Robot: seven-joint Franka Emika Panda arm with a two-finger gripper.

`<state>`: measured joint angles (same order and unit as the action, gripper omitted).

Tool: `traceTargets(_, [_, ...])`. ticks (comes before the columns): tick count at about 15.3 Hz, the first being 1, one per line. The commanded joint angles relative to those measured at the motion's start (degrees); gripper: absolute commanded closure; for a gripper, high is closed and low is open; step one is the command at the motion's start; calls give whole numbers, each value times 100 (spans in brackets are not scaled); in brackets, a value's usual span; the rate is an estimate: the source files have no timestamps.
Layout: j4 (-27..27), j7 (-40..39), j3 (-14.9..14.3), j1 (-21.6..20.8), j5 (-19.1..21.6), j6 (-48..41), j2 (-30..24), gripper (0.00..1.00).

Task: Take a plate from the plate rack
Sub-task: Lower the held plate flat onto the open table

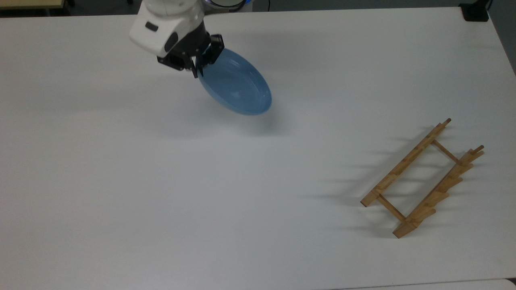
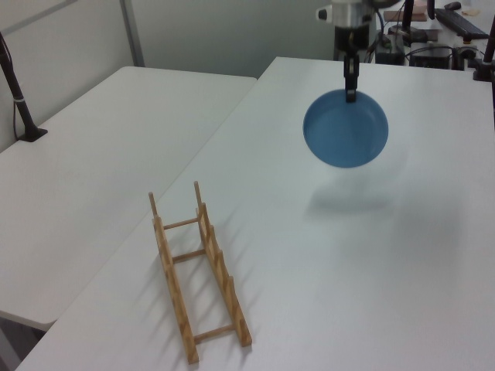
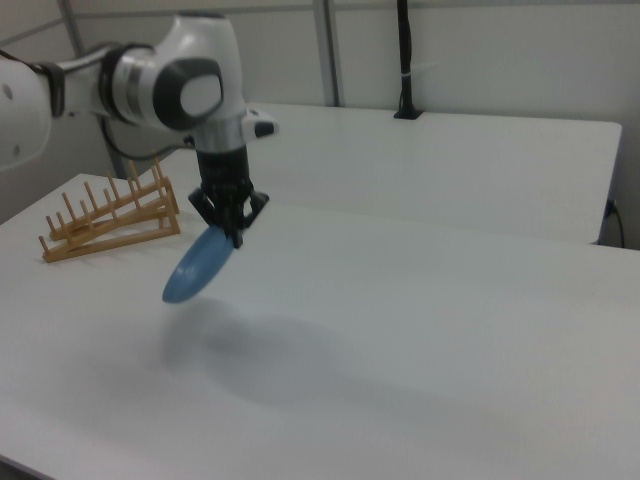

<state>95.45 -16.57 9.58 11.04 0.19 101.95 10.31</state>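
The light-blue plate (image 1: 238,86) hangs tilted in the air above the white table, its hollow side showing in the left view (image 2: 346,133). My gripper (image 1: 199,67) is shut on the plate's upper rim, with the arm's white wrist behind it. In the right view the plate (image 3: 197,266) slopes down to the right view's left from the gripper (image 3: 233,233). The wooden plate rack (image 1: 423,178) stands with nothing in it far off at the top view's right; it also appears near the front of the left view (image 2: 197,269) and at the right view's left (image 3: 110,220).
The white table (image 1: 161,181) stretches wide and flat below the plate. A second white table (image 2: 93,147) adjoins it at the left view's left. A black post (image 2: 17,97) stands on that table's far edge.
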Motion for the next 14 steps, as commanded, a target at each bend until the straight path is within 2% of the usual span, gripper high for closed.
traceTargets(1, [860,-232,-9,152,148,702,-143,100])
traceTargets(10, [1213,-329,-61,320,86,1046,366,100])
traceTargets(11, [1213,-329,-70,337,77,1046,384,97])
traceTargets(14, [1152,-312,-70,381,86,1046,393,45])
